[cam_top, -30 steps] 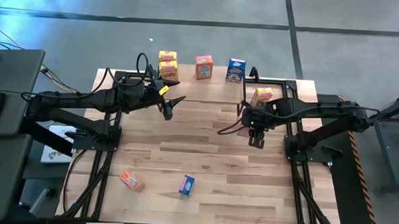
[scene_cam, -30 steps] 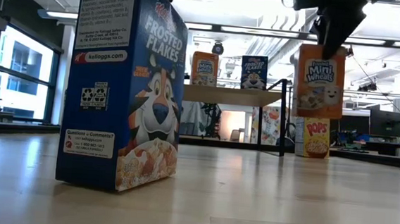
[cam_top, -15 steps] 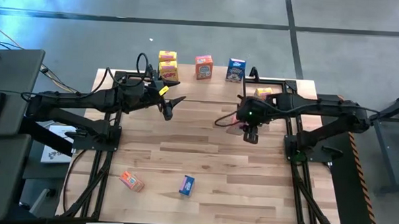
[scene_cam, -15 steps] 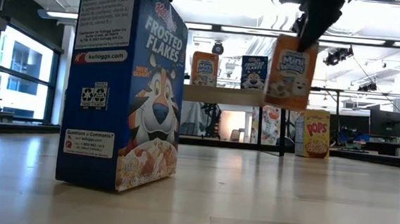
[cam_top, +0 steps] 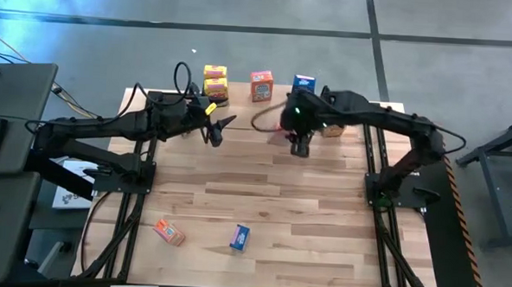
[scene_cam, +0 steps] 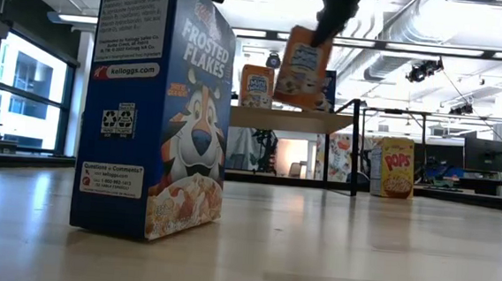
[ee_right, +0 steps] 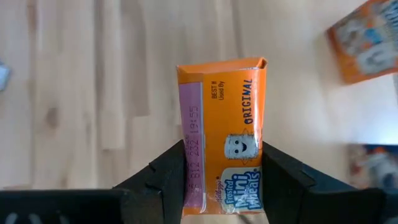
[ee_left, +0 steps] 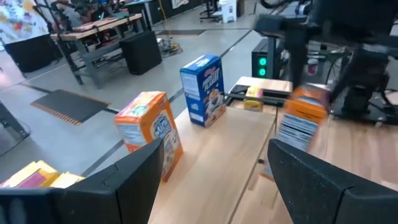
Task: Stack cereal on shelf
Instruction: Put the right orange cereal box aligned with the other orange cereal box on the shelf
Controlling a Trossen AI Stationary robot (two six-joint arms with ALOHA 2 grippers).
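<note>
My right gripper [cam_top: 299, 144] is shut on an orange-red Mini Wheats cereal box [scene_cam: 302, 66], high above the table just in front of the shelf [scene_cam: 279, 119]. An orange-red box [scene_cam: 256, 86] and a blue box [ee_left: 203, 90] stand upright on the shelf's plank; yellow boxes [cam_top: 214, 81] stand at its left end. My left gripper [ee_left: 211, 180] is open and hovers near the shelf's left part [cam_top: 218, 129], holding nothing. A yellow Pops box [scene_cam: 397, 168] stands on the table by the right arm. My right gripper pinches the orange-red box at its upper end [ee_right: 224, 158] between the two fingers [ee_right: 171, 174], one on each side of it. The fingers come from above, pointing down. The box hangs below them, lifted clear and tilted [scene_cam: 302, 66].
A blue Frosted Flakes box [cam_top: 240, 237] and another orange-red box [cam_top: 169, 232] are on the near part of the table; the blue one stands upright [scene_cam: 156, 107]. Bare wood lies between them and the arms. A black frame post [scene_cam: 355, 148] stands at the shelf's right end.
My right gripper has carried the orange-red box up and toward the table's far left, from beside the Pops box to just in front of the shelf. The box, upright a second ago, now hangs tilted.
</note>
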